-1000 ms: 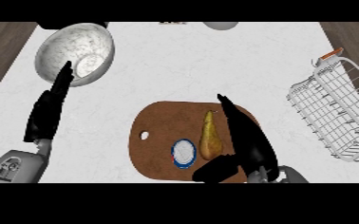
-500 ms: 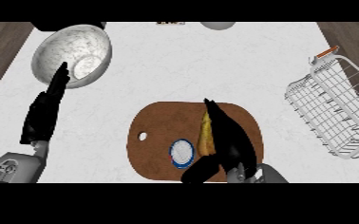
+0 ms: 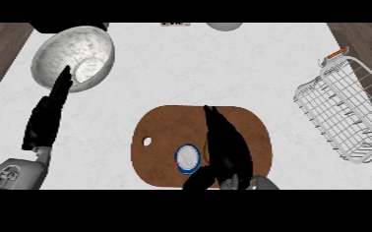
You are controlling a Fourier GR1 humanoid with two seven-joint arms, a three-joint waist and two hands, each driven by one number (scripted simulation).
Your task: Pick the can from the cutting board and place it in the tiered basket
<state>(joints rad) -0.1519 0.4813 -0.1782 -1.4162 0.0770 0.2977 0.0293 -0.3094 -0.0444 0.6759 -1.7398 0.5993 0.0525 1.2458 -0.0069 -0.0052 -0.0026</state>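
1. Left hand (image 3: 48,115): low at the view's left, over the table (image 3: 218,64). Fingers straight and together, pointing away from the robot. It holds nothing.
2. Bowl (image 3: 74,58): marbled grey, just beyond the left hand's fingertips. The tips overlap its near rim in the head view.
3. Cutting board (image 3: 156,164): brown, oval, flat on the table and well to the right of the left hand. It lies under the right hand and has a small hole near its left edge.
4. Can (image 3: 187,158): upright on the board, seen from above, with a pale lid and a blue rim. It sits just beside the right hand's left edge, near the palm. Contact: cannot tell.
5. Right hand (image 3: 227,150): stretched over the board's middle, fingers long and straight, pointing away. It is not closed round anything.
6. Tiered basket (image 3: 338,108): white wire, well apart to the right of the right hand, near the table's right edge.
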